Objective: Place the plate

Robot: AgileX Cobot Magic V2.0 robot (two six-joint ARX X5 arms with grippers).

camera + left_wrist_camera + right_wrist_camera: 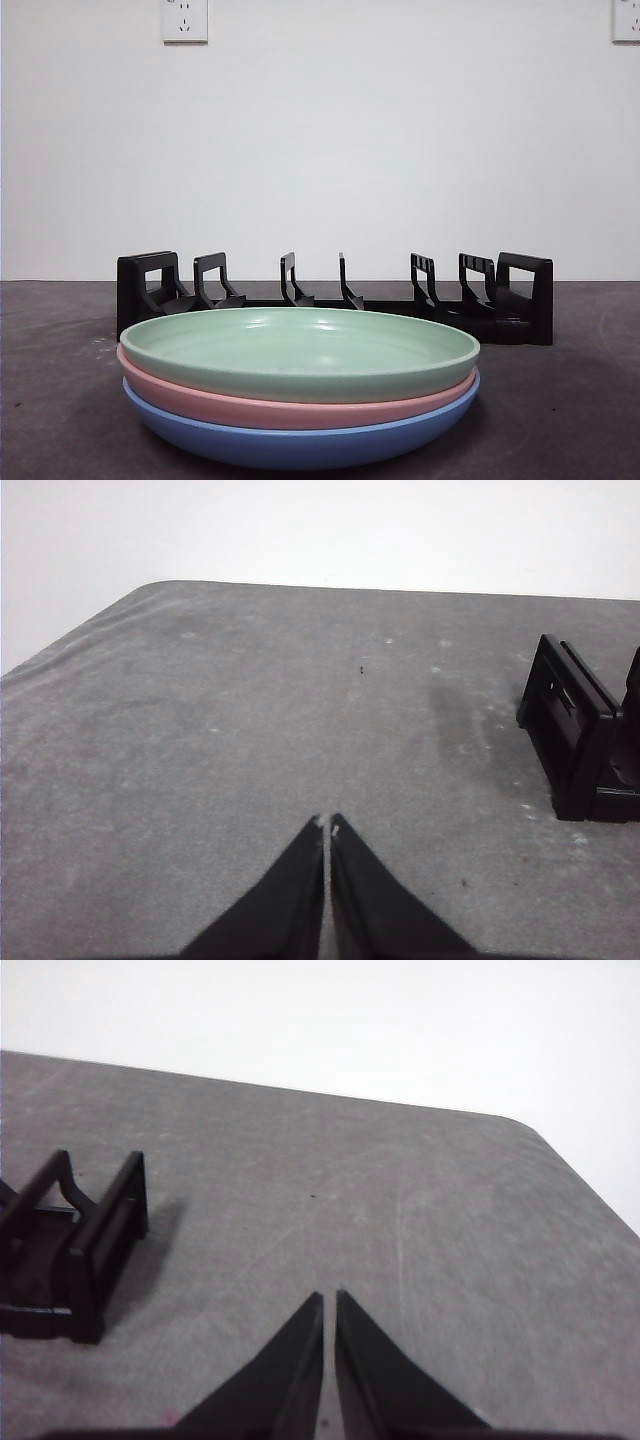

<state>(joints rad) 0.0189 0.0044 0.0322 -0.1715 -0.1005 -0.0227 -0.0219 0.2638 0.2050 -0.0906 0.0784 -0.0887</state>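
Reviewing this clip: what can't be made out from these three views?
- Pink plate and blue plate, front view: insides covered by the green plate.
- Blue plate's base: facing down, out of sight.
- Rack: its middle hidden behind the stack; wrist views show only its ends.
- Plates: absent from both wrist views.

You get even, soft light; the green plate (300, 350) shows faint glare, and the rack (75, 1250) casts a soft shadow.

No readable text, label, brand, number or sign appears in any of the three views: not on the stacked plates (300, 385), the black rack (335, 295) behind them, or the wall sockets (185, 20).
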